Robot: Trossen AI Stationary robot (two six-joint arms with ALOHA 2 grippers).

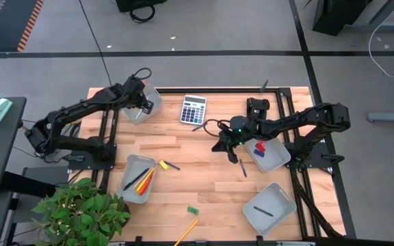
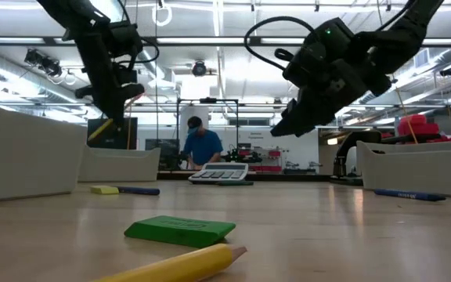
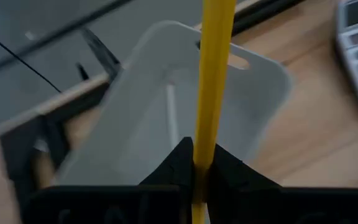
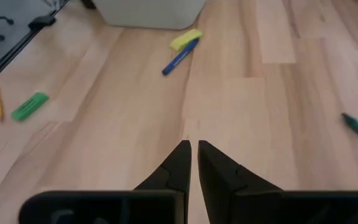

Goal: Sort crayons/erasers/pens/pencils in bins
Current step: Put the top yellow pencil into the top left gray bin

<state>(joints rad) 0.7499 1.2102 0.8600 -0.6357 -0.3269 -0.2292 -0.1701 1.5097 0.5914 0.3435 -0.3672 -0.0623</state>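
The left end effector (image 3: 194, 165) is up over the far-left bin (image 1: 144, 104), and it is pinching a long yellow pencil (image 3: 213, 81) between its two dark fingers. The pencil is thin, stiff and light. It is smooth too, so it can slip or swing if it is held only at one end. Here the fingers seem to hold it near one end, though the rest of the pencil is hidden under them, so this is hard to tell. In the left wrist view the pencil's long line runs straight out from the fingers, over the open bin. In the low view it hangs tilted, not flat.

The right end effector (image 4: 193, 155) hangs over the bare wood in the middle of the surface (image 1: 204, 174), just beside the bin with erasers (image 1: 269, 154). Its fingers are pressed nearly together with nothing between them.

Another yellow pencil (image 1: 187, 231) lies at the near edge of the surface, slanted, with its tip pointing toward the middle. A small green eraser (image 1: 192, 210) lies near it. The eraser is soft and grippy and best taken across its short sides. A dark pen (image 1: 242, 167) lies by the right end effector, with its long line running near-to-far. It is stiff and best taken at its middle.
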